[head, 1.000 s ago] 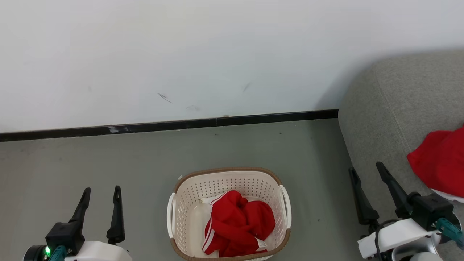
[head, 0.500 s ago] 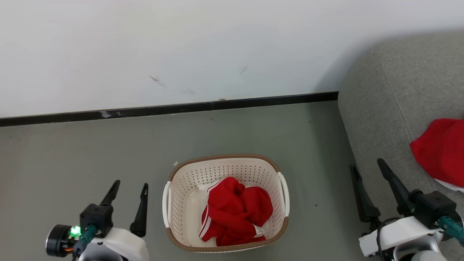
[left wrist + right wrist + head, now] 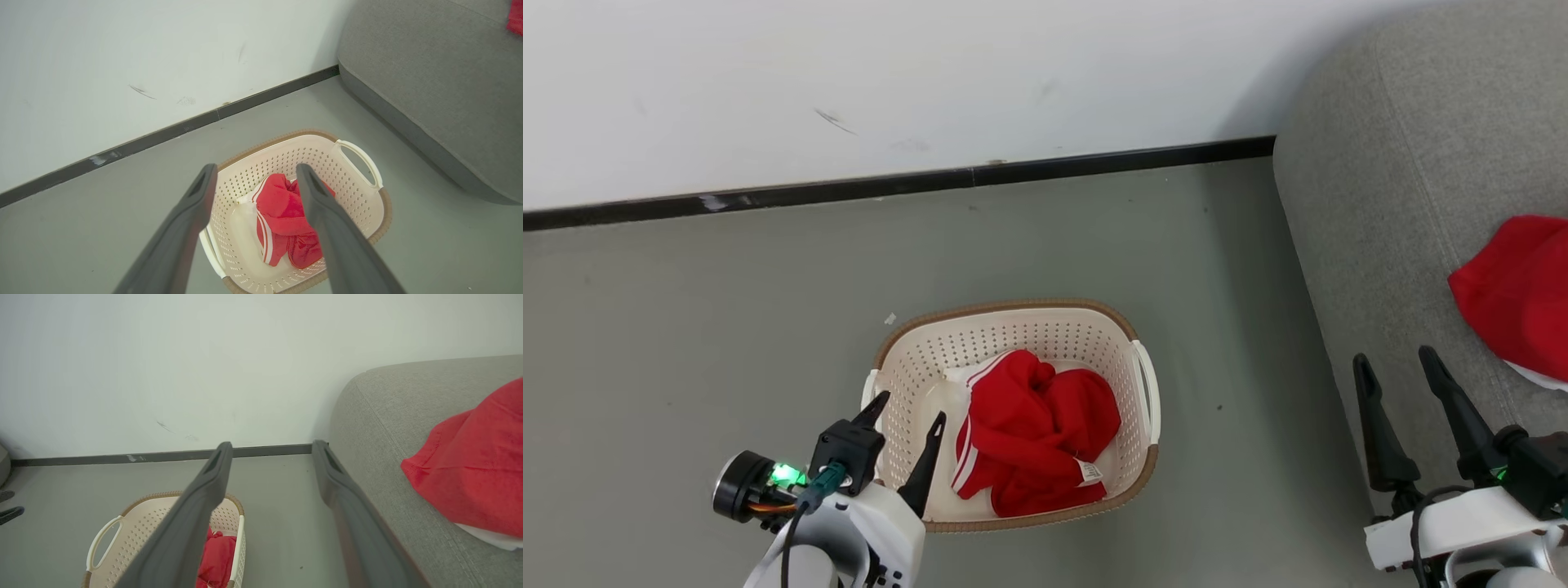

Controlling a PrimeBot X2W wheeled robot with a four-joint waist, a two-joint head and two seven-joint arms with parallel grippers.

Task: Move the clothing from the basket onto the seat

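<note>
Our left gripper [image 3: 908, 408] hangs wide open above the basket [image 3: 1013, 306], clothing [image 3: 1033, 429] bunched inside; our right gripper [image 3: 1393, 357] sits equally wide beside the sofa [image 3: 1372, 204], where a second garment [image 3: 1515, 294] lies; we could hook the basket's perforated side, or drag the light basket up with the cloth; the grey floor [image 3: 686, 327] looks smooth; a scuffed white wall [image 3: 849, 65] stands behind.

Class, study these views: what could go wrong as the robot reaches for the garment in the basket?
The open left gripper hangs near the rim of the basket; a finger might catch and drag it. The red garment lies bunched, so a pinch may lift one fold and trail.
</note>
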